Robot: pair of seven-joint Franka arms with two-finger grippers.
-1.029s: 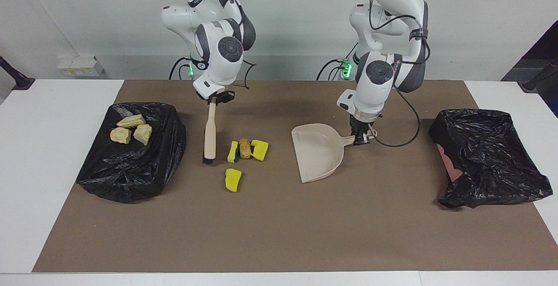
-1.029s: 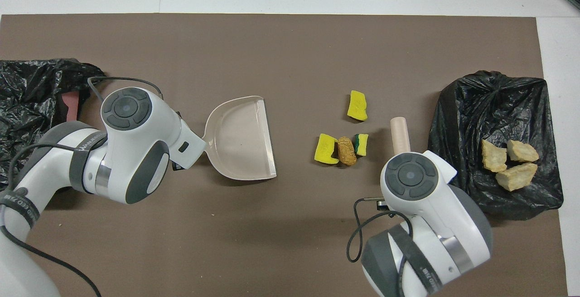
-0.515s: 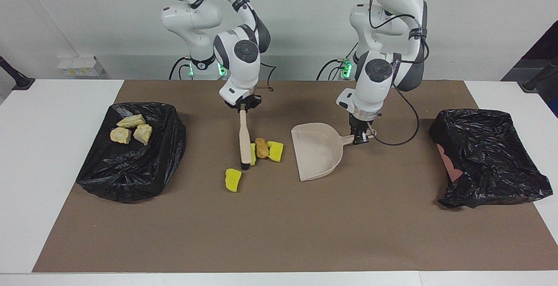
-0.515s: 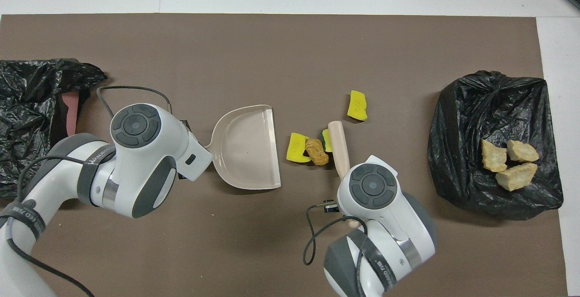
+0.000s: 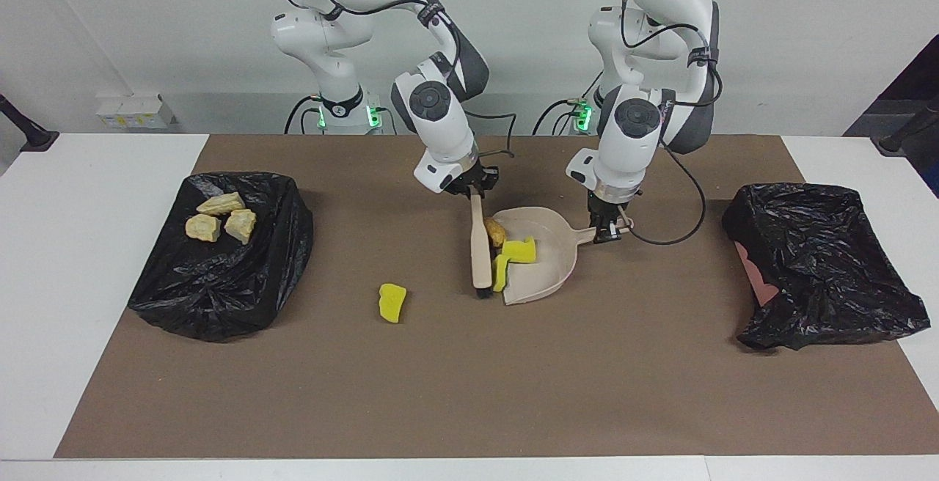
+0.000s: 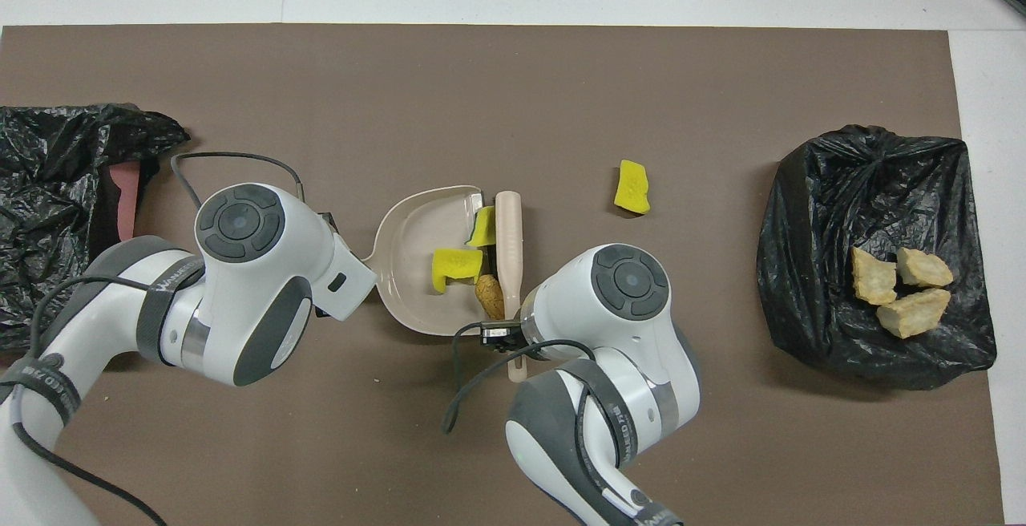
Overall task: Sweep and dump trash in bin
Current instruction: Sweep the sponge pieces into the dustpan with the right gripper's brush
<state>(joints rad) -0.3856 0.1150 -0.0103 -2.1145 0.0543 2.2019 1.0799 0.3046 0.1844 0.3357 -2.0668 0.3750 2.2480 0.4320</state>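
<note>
Right pincer (image 5: 475,193) clamped on the handle of the brush (image 5: 480,250), low over the middle of the counter (image 5: 469,393); brush head laid against the open mouth of the dustpan (image 5: 546,268). Left pincer (image 5: 607,235) closed on the dustpan's handle stub, pan flat on the brown mat (image 6: 481,85).

Inside the pan: a brown lump (image 5: 496,230) at the mouth on the robots' side, one yellow sponge piece (image 5: 519,249) well in, another sponge scrap (image 5: 500,273) tipped on edge at the lip, touching the brush. A third sponge bit (image 5: 392,302) left alone on the mat toward the right arm's end, well apart from the brush.

Three bread chunks (image 5: 220,217) heaped on a black bag (image 5: 220,290) near the right arm's edge of the counter; second bag (image 5: 821,261) near the left arm's edge.

Facing view alone gave both pincers and the bristles on the mat. Overhead view hid the pincers under the wrists, yet showed the green backing of the tipped scrap (image 6: 482,226) and a pinkish patch inside the second bag (image 6: 48,213).
</note>
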